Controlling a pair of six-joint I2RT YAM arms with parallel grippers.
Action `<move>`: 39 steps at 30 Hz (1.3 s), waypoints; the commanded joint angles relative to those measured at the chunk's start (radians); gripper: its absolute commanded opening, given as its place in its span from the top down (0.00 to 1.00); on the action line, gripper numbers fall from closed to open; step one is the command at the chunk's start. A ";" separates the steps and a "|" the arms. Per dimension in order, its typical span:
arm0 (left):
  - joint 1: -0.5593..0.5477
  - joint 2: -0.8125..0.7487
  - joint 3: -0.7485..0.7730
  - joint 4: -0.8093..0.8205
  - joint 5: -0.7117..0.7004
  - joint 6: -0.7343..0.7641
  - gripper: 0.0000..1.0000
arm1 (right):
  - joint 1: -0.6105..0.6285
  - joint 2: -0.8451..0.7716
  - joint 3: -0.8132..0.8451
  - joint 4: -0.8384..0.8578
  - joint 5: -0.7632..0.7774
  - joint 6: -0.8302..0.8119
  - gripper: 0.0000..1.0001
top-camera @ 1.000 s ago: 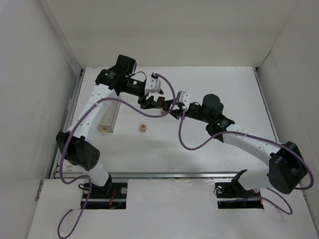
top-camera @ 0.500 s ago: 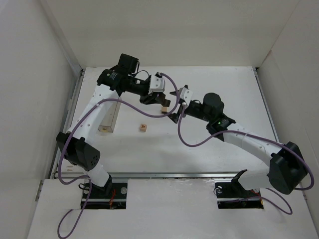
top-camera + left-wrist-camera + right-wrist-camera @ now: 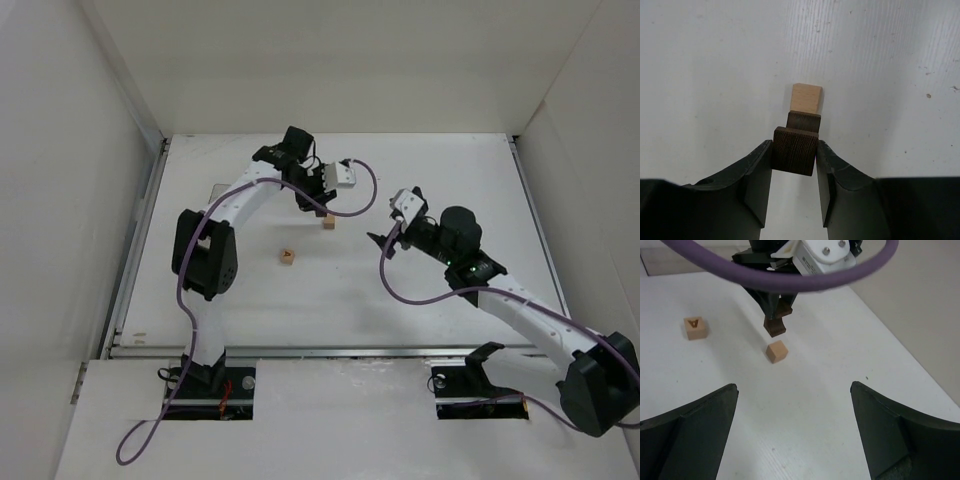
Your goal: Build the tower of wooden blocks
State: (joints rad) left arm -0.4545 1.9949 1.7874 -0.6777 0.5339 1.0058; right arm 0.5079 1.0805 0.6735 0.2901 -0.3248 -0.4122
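Note:
My left gripper (image 3: 795,147) is shut on a dark brown wood block (image 3: 796,150) and holds it just above the table. A light tan wood block (image 3: 806,97) lies on the table right beyond it, apart from the held one. From the right wrist view, the dark block (image 3: 775,326) hangs slightly above and behind the tan block (image 3: 776,351). A third tan wood block with a dark letter (image 3: 288,257) lies alone to the left. My right gripper (image 3: 792,387) stands wide open and empty, back from the blocks. No tower of stacked blocks shows.
White walls enclose the table (image 3: 440,160) on three sides. The left arm's purple cable (image 3: 765,275) loops across the top of the right wrist view. The left arm (image 3: 215,235) stretches over the table's left part.
The two grippers were together at the middle. The right gripper has opened and drawn back to the right. The left gripper has closed on the dark block, and its arm has swung over.

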 commanded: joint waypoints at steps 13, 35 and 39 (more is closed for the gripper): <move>-0.070 0.059 0.063 0.064 -0.075 -0.029 1.00 | -0.008 -0.139 -0.046 -0.166 0.043 -0.080 0.00; -0.079 0.068 0.026 0.044 -0.104 -0.009 1.00 | -0.008 -0.157 -0.065 -0.166 0.079 -0.080 0.00; -0.079 0.068 0.017 0.053 -0.115 -0.009 1.00 | -0.008 -0.177 -0.065 -0.175 0.090 -0.080 0.00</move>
State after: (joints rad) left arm -0.5293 2.0792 1.8088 -0.6250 0.4232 0.9863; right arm 0.5049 0.9356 0.6056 0.1017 -0.2527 -0.4835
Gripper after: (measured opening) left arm 0.330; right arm 0.998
